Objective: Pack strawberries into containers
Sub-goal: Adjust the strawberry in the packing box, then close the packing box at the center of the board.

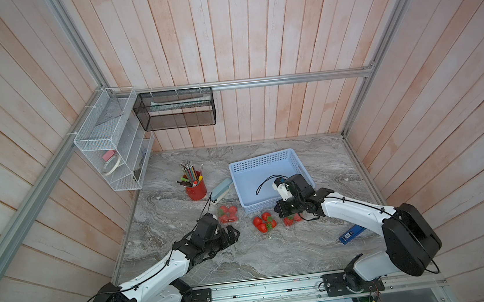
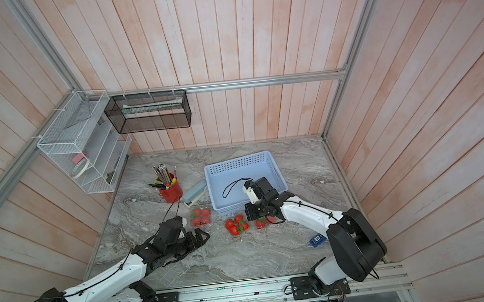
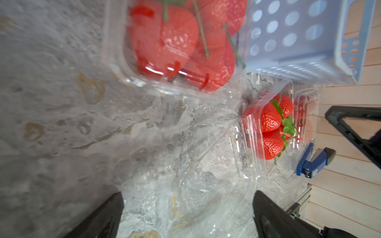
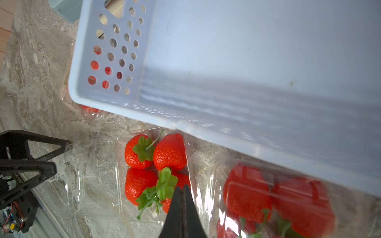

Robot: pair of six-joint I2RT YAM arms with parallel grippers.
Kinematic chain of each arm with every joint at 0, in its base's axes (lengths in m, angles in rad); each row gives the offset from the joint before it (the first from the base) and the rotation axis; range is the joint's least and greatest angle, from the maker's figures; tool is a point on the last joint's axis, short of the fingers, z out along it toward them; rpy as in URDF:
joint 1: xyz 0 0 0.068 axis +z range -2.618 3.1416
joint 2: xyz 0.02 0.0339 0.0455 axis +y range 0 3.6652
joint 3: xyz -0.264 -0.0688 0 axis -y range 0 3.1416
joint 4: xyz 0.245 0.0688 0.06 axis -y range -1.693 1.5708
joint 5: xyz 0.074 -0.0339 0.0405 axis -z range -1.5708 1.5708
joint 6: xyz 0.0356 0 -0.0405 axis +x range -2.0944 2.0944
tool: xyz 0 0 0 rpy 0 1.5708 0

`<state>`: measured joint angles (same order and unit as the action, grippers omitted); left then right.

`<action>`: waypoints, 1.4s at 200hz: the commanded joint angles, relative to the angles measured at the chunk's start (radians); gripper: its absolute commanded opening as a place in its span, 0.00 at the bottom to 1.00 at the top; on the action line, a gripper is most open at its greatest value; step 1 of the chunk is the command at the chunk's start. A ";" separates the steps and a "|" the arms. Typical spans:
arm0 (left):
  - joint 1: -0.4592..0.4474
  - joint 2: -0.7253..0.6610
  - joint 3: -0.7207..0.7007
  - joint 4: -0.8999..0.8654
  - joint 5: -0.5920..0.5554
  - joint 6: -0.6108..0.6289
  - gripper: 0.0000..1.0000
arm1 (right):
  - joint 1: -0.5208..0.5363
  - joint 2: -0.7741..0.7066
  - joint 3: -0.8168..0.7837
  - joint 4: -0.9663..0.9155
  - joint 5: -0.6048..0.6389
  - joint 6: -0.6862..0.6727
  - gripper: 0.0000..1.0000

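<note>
grey marbled tabletop point(image 1: 275, 254), pale pink plank walls point(image 1: 254, 35), white wire rack point(image 1: 106, 140) on left wall, black mesh rack point(image 1: 174, 109) on far wall. left container point(image 3: 115, 68), middle container point(image 4: 120, 181), right container point(image 4: 216, 197), all clear, all holding strawberries point(image 4: 170, 151), in a row on near side of blue basket point(image 1: 261, 159). left gripper point(image 3: 185, 216) spread wide, empty. right gripper point(image 4: 182, 190) fingers pressed together above middle container, nothing seen held. wrist views alone show middle container's flat open lid point(image 4: 90, 175), 1 left fingertip at its edge; top views alone show red pencil cup point(image 1: 197, 190)
</note>
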<state>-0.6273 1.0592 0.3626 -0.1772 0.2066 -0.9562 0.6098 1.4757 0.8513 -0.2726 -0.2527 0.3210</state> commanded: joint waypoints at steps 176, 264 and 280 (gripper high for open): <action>-0.107 0.074 0.216 0.042 0.018 -0.078 1.00 | -0.013 0.116 -0.012 0.076 -0.025 -0.001 0.01; -0.143 0.183 0.327 0.139 0.056 -0.076 1.00 | -0.009 0.090 -0.067 0.118 -0.047 0.029 0.01; -0.153 0.220 0.346 0.175 0.070 -0.081 1.00 | -0.007 0.086 -0.072 0.122 -0.049 0.034 0.01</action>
<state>-0.7673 1.2366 0.6712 -0.0792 0.2428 -1.0348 0.5995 1.5837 0.7963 -0.1665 -0.2855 0.3401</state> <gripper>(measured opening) 0.998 0.043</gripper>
